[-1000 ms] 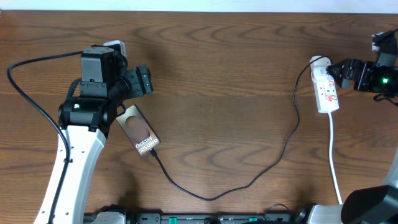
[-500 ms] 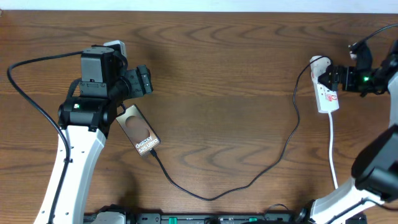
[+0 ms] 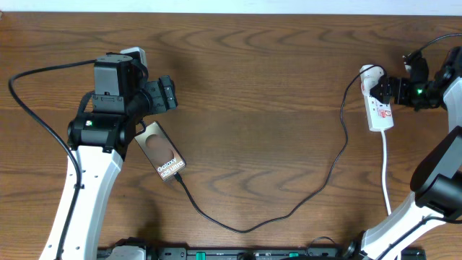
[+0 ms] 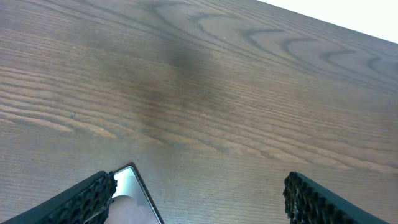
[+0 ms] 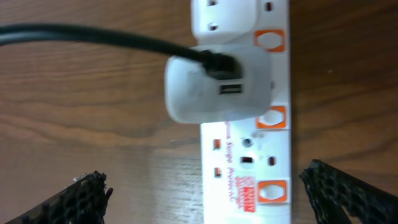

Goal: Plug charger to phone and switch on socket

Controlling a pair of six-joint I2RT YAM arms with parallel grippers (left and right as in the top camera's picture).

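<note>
- at the right end of the brown wooden table (image 3: pixel 260 87), the right gripper (image 5: pixel 211 193) faced the narrow white oblong power strip (image 3: pixel 379 108), jaws wide apart and empty; switching on looked to be the step in hand.
- the next move likely called for pressing the small red switch (image 5: pixel 272 116) beside the white boxy adapter (image 5: pixel 214 87).
- the long thin black charger cable (image 3: pixel 289 213) appeared seated in the flat glossy silvery phone (image 3: pixel 162 153), which lay below the left gripper (image 4: pixel 200 190), also open and empty.
- no containers were in view.

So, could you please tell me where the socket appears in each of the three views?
Overhead: the socket lies at the far right edge, upper half.
Left wrist: not in view.
Right wrist: the socket fills centre-right, running top to bottom.
Shared landmark: the black charger cable entering the white adapter plugged into it.
</note>
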